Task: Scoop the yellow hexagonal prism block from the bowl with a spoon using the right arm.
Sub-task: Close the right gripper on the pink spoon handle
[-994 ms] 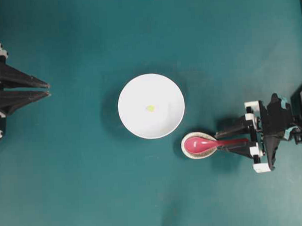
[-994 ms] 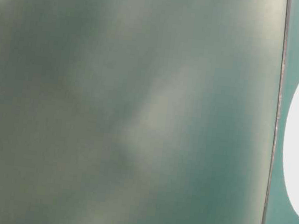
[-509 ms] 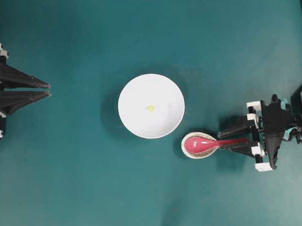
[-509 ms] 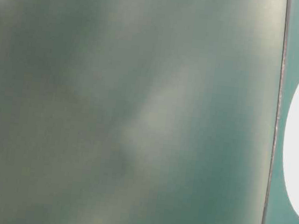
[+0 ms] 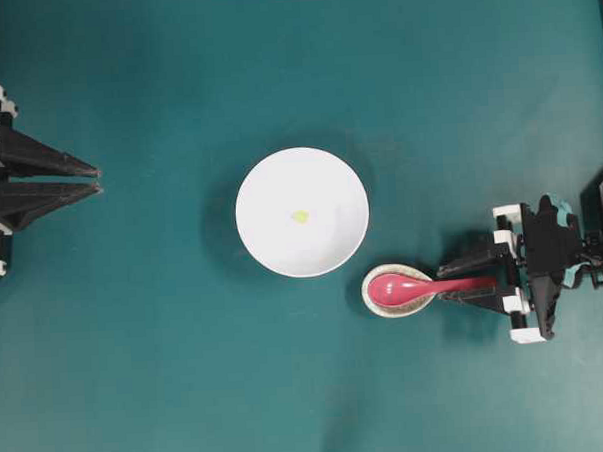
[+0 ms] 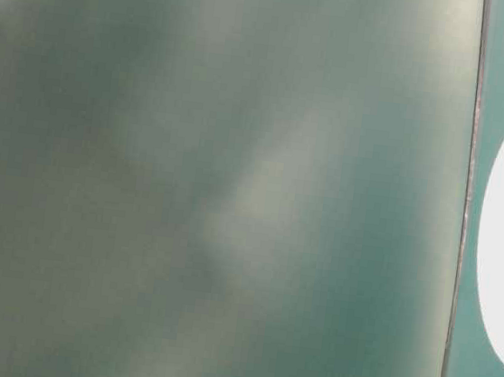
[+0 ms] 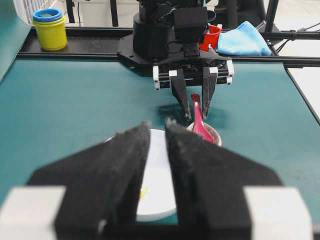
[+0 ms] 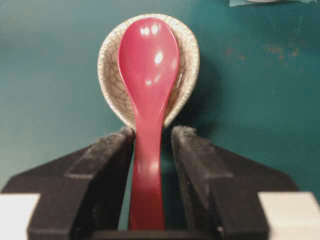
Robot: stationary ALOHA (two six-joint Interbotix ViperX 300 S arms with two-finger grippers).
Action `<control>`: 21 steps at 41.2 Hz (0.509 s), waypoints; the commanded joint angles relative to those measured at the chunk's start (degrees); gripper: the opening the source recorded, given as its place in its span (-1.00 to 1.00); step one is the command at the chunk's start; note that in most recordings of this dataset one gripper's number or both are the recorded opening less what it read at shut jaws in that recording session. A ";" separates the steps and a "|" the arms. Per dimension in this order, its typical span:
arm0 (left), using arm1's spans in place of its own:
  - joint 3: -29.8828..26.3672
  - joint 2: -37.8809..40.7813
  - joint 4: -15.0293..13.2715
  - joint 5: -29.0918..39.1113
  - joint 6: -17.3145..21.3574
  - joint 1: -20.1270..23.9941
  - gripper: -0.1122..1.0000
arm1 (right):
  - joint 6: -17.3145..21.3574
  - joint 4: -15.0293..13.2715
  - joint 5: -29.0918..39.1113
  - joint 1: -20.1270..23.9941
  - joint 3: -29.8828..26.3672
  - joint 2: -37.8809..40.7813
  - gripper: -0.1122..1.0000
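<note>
Near the table's [image 5: 138,373] right edge, the right claw [image 5: 462,280] stands wide around the handle of the pink-red spoon [image 5: 416,288], fingers either side and not yet pinching, its scoop resting in a small speckled dish [image 8: 186,65]; the step in hand looks like the grasp, so next calls for closing on the handle and lifting. The overhead view shows the yellow block [image 5: 299,217] in the white bowl [image 5: 270,187] at the table's middle and the left claw [image 5: 91,180] narrow and empty at the left edge, while the right wrist view shows slim gaps beside the handle.
</note>
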 commanded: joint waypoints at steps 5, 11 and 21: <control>-1.49 0.53 0.09 -0.18 0.00 0.00 -0.45 | -1.14 -0.18 -0.44 0.26 -0.18 -0.62 -0.01; -1.49 0.53 0.18 -0.18 0.00 0.09 -0.45 | -1.67 -0.26 -0.53 0.26 -0.18 -0.62 -0.01; -1.41 0.53 0.09 -0.18 0.00 0.09 -0.45 | -1.93 -0.35 -0.53 0.35 -0.18 -0.62 -0.01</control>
